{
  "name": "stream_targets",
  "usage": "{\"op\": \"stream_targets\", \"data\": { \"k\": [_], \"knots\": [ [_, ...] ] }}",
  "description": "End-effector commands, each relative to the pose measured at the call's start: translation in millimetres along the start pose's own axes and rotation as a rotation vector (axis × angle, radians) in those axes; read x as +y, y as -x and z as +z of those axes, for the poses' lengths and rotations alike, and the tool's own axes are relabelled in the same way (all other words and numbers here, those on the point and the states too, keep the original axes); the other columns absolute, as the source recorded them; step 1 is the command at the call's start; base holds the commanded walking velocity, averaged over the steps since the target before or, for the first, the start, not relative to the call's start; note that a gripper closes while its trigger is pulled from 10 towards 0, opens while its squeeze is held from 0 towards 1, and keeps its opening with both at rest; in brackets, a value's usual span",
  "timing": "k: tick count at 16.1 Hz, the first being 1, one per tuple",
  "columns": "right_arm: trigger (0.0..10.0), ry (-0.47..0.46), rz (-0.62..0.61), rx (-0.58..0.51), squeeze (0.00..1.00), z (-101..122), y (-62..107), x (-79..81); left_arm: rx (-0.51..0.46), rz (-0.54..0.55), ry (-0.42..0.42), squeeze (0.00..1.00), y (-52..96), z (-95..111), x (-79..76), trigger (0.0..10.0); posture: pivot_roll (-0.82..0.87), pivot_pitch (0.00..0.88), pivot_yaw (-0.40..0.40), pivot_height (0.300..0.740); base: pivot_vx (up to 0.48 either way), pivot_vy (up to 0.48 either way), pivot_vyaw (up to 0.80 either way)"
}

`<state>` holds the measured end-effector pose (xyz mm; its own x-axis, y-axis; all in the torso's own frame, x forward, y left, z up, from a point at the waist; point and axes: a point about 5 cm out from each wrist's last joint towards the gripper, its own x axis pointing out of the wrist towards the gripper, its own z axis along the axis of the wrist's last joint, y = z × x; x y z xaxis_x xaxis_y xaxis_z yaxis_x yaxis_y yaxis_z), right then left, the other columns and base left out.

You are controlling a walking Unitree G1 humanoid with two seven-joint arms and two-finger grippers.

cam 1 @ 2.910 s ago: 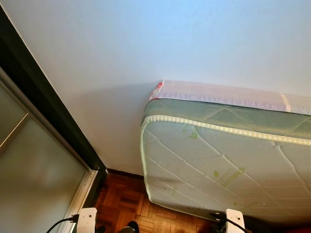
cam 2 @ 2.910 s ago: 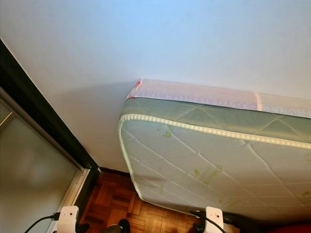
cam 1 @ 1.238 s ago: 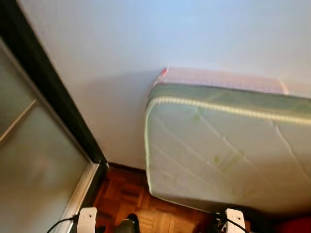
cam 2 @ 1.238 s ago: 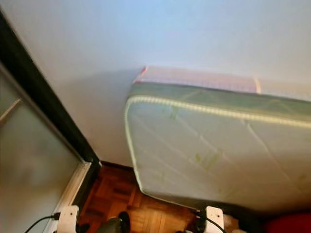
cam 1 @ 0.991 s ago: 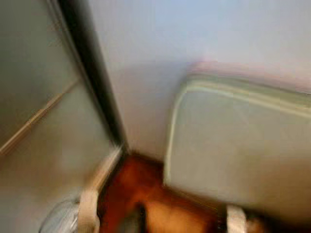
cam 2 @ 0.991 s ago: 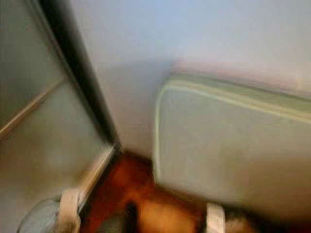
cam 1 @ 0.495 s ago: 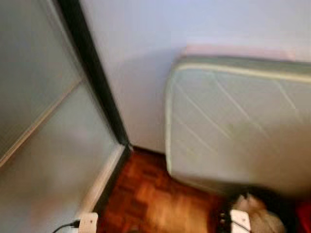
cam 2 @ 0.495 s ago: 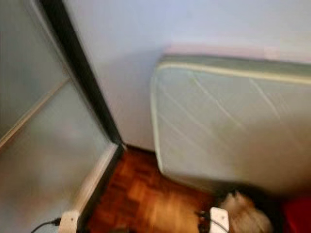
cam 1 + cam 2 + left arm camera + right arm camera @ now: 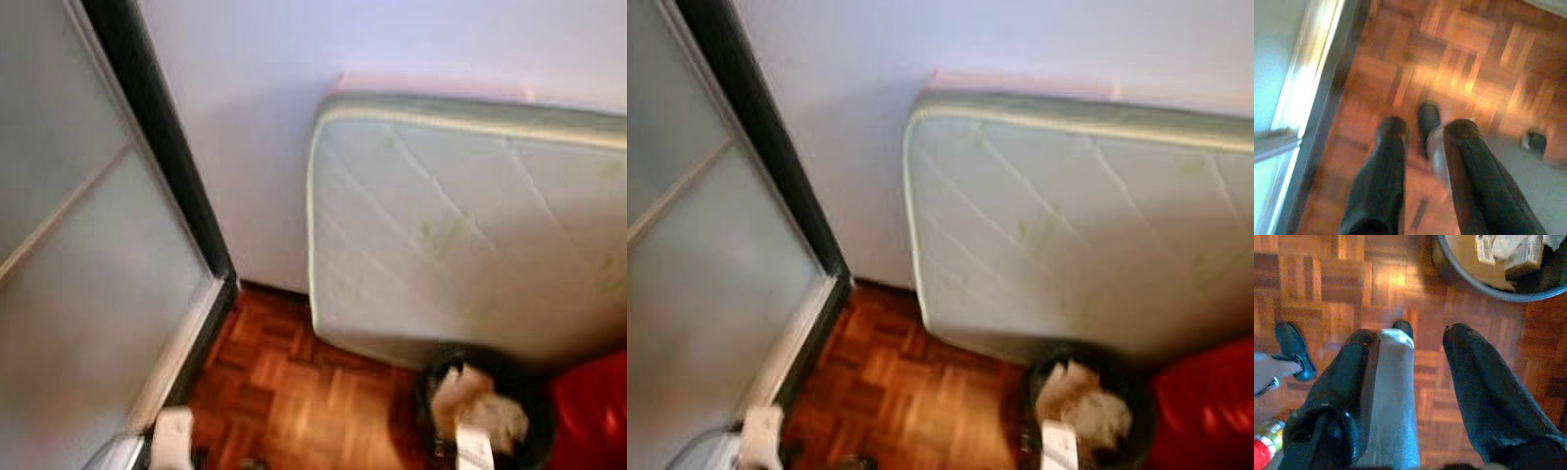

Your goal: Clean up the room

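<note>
Both pincers hang low at my sides with nothing in them. My right gripper [image 9: 1410,382] has its two black fingers spread wide, pointing down at the reddish-brown parquet floor [image 9: 1327,289], and between them I see one of my own silver legs and its black foot. My left gripper [image 9: 1425,166] is parted too, more narrowly, also aimed at bare parquet beside the pale frame of a frosted sliding glass door [image 9: 88,294].

What matters for the next move is the round black waste bin [image 9: 1087,406]. It sits ahead of the right gripper and a little off to its right side, its dark rim curving across the far edge of the right wrist view [image 9: 1488,289]. The right arm is clearly the nearer one; the left is well apart from it, over by the door. A round bin has no long axis to line up with, so I judge approach direction is free.

The bin stands upright on the floor, just at the foot of a pale green quilted mattress [image 9: 460,225] leaning on edge against the white wall [image 9: 255,117]. Crumpled whitish paper and a brown cardboard piece [image 9: 1508,254] fill it near the rim. Something red [image 9: 1210,406] sits just beside it; I cannot tell what.
</note>
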<state>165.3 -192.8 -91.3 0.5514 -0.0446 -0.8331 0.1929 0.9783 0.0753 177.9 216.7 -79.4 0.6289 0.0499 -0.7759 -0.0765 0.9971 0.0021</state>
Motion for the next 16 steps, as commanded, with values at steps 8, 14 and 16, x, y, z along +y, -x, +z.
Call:
{"op": "stream_targets", "data": {
  "k": [8, 14, 16],
  "knots": [
    [10.0, -0.136, 0.014, -0.019, 0.0, 21.9, -5.4, 13.8, 0.202, 0.079, 0.115, 0.0, 23.6, -72.2, 5.2, 10.0, 0.03, 0.0, -0.051, 0.74, 0.0, 0.0, -0.75],
    [10.0, -0.163, 0.04, -0.008, 0.0, 19.9, -5.4, 17.2, 0.21, 0.071, 0.075, 0.0, 23.9, -72.2, 6.9, 10.0, 0.01, 0.026, -0.029, 0.74, 0.0, -0.069, -0.78],
    [10.0, -0.174, 0.024, -0.008, 0.0, 19.2, -5.4, 16.9, 0.208, 0.072, 0.082, 0.0, 24.0, -72.4, 7.2, 10.0, 0.0, 0.035, -0.021, 0.74, 0.0, 0.0, -0.78]
  ]
}}
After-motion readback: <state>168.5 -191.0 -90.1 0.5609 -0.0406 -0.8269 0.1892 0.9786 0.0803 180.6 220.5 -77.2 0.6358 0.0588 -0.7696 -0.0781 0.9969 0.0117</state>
